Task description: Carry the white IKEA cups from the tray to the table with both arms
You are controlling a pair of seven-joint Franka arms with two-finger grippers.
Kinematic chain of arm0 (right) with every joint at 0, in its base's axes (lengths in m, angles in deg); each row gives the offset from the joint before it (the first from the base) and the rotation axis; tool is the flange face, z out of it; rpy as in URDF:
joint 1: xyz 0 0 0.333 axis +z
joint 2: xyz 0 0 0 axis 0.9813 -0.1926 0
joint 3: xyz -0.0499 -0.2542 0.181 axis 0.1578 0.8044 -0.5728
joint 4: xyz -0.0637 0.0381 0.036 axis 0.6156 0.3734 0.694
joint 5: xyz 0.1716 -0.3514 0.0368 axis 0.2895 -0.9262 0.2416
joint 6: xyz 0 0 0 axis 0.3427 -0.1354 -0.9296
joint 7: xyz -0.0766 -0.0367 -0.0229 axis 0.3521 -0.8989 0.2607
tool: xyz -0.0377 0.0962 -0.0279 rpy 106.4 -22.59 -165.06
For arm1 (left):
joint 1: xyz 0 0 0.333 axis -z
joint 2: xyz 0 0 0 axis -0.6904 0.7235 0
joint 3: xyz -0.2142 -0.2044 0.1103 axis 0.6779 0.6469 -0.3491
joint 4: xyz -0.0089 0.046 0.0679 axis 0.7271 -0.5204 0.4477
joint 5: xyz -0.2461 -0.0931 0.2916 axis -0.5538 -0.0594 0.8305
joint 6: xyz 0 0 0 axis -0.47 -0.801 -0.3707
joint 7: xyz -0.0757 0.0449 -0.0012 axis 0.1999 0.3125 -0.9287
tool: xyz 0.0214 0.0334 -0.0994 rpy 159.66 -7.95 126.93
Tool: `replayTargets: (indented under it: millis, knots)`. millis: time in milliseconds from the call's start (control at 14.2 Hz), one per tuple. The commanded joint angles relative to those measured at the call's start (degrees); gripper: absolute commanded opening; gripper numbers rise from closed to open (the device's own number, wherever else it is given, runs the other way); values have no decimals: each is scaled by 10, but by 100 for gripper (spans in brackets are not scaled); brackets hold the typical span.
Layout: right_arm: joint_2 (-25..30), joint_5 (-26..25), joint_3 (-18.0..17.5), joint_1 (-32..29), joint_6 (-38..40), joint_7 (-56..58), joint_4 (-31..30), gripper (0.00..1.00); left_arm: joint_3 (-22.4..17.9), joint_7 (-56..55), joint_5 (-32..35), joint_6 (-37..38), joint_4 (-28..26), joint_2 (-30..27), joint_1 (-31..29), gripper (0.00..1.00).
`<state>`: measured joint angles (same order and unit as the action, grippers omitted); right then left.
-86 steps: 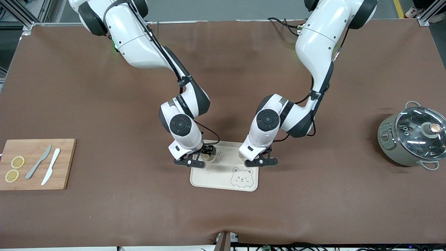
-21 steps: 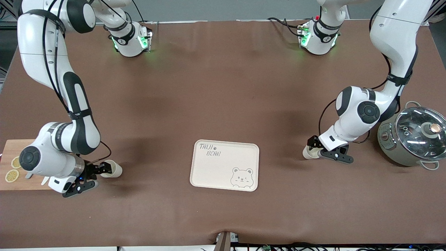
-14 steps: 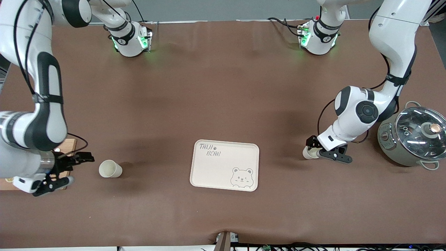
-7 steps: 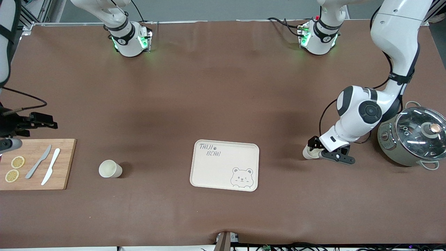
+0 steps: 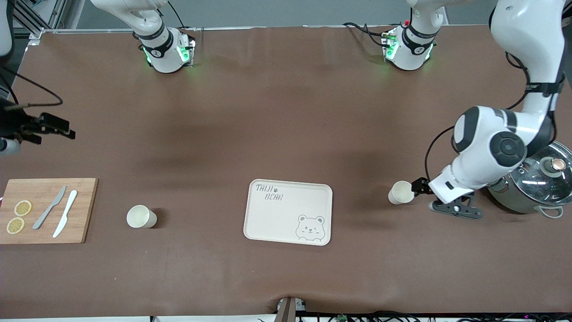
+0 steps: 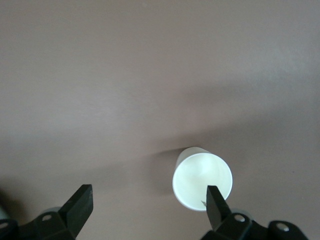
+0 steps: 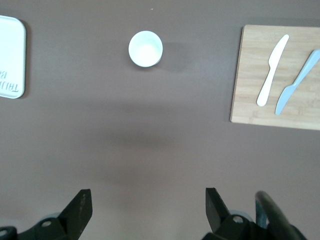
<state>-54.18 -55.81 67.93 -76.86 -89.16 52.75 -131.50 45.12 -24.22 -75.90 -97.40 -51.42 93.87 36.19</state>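
Note:
One white cup point(image 5: 141, 217) stands upright on the brown table between the cream bear tray point(image 5: 288, 212) and the wooden board. The other white cup point(image 5: 401, 192) stands upright beside the tray toward the left arm's end. My left gripper point(image 5: 422, 185) is open and empty, raised just beside that cup; in the left wrist view the cup point(image 6: 202, 181) shows below, next to one fingertip point(image 6: 216, 200), with the gripper point(image 6: 148, 200) wide open. My right gripper point(image 5: 60, 127) is open and empty, high over the table's right-arm end; its wrist view point(image 7: 148, 202) shows its cup point(image 7: 145, 48) far below.
A wooden cutting board point(image 5: 49, 223) with two knives point(image 5: 58, 212) and lemon slices point(image 5: 18, 216) lies at the right arm's end. A grey-green cooker with a glass lid point(image 5: 532, 179) stands right by the left arm's wrist. The tray holds nothing.
Both cups went from the tray to the table. The right gripper let go and rose away to its end. The left gripper has now opened and lifted off its cup.

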Motion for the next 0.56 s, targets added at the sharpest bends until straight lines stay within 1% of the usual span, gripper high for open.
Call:
replayTargets:
  millis: [0, 71, 212, 282, 494]
  knots:
    - [76, -11, -8, 2, 34, -32, -44, 100, 4, -13, -20, 64, 68, 5, -9, 100]
    - [79, -11, -8, 2, 58, -49, -24, 100, 1, -23, -50, 76, 80, 4, -8, 100]
    - [71, -11, -17, 2, 79, -97, 31, 100, 1, -70, -55, 97, 80, -7, -6, 100]
    - [63, -24, -17, 4, 79, -101, 55, 100, 2, -79, -55, 118, 81, -21, -5, 100]
    - [20, -109, -21, 25, 73, -95, 103, 100, 5, -75, -55, 160, 84, -57, -6, 100]
